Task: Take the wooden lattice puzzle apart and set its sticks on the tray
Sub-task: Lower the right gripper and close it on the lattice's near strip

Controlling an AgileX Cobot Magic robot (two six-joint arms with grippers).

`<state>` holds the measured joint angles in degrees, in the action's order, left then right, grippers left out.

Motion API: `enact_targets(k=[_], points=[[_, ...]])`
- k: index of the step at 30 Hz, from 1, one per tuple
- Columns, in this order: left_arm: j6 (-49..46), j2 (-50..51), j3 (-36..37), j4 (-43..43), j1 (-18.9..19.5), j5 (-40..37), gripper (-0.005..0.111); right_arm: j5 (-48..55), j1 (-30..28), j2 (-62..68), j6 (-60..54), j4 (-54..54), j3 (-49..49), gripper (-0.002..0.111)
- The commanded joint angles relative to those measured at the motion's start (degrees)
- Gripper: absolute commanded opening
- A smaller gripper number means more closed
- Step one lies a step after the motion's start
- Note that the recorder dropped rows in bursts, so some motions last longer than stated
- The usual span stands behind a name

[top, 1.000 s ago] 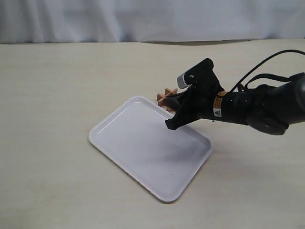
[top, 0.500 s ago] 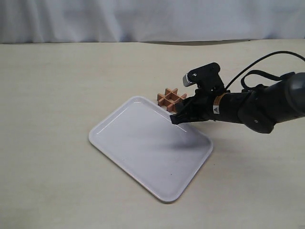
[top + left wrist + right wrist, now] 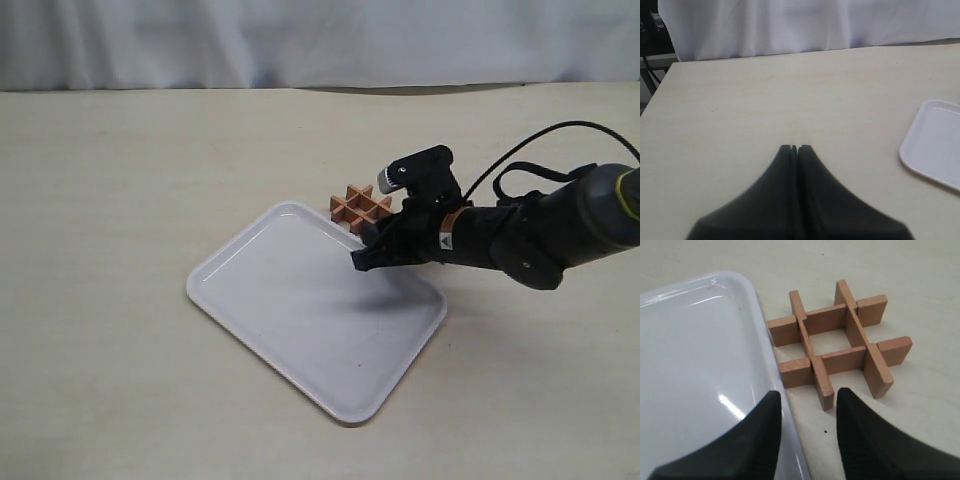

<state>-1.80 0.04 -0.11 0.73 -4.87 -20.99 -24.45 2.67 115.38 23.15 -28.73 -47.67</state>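
- Tabletop [image 3: 120, 180]: pale beige and flat, and it carries every item. A white cloth backdrop [image 3: 300, 40] runs along its far edge.
- Tray [image 3: 290, 300]: white and rectangular, with rounded corners and a low raised rim. It lies flat on the tabletop, set at an angle in the exterior view.
- Right arm [image 3: 540, 235]: black, reaching in low from the right of the exterior view toward the tray's far edge.
- Right fingers [image 3: 760, 440]: spread with a clear gap, pinching nothing. One tip is over the tray's rim, the other over bare tabletop just beside the puzzle. Whether either tip touches a surface cannot be told.
- Left fingers [image 3: 785, 190]: pressed together tip to tip over bare tabletop.
- Wooden lattice puzzle [image 3: 360, 207]: reddish-brown and hash-shaped, with all four sticks interlocked. It lies flat on the tabletop, outside the tray and just beside its rim near a rounded corner. One stick end points toward the gap between the right fingers, ungripped.
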Motion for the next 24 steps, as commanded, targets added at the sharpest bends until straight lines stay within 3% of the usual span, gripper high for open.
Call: enact_targets(k=[1,9,19,21,24], points=[[0.13,-0.04,0.11,0.14,-0.51,0.77,0.000,-2.58,0.10,0.71,-0.49,0.04,-0.28,0.036],[0.13,-0.04,0.11,0.14,-0.51,0.77,0.000,-3.58,-0.01,1.73,-6.09,5.95,-0.28,0.036],[0.13,-0.04,0.11,0.14,-0.51,0.77,0.000,-4.25,-0.01,1.82,-7.08,5.96,-0.28,0.035],[0.13,-0.04,0.11,0.14,-0.51,0.77,0.000,-4.38,-0.01,1.82,-7.49,5.96,-0.28,0.031],[0.13,-0.04,0.11,0.14,-0.51,0.77,0.000,-4.38,-0.01,1.82,-7.49,5.33,-0.28,0.013]])
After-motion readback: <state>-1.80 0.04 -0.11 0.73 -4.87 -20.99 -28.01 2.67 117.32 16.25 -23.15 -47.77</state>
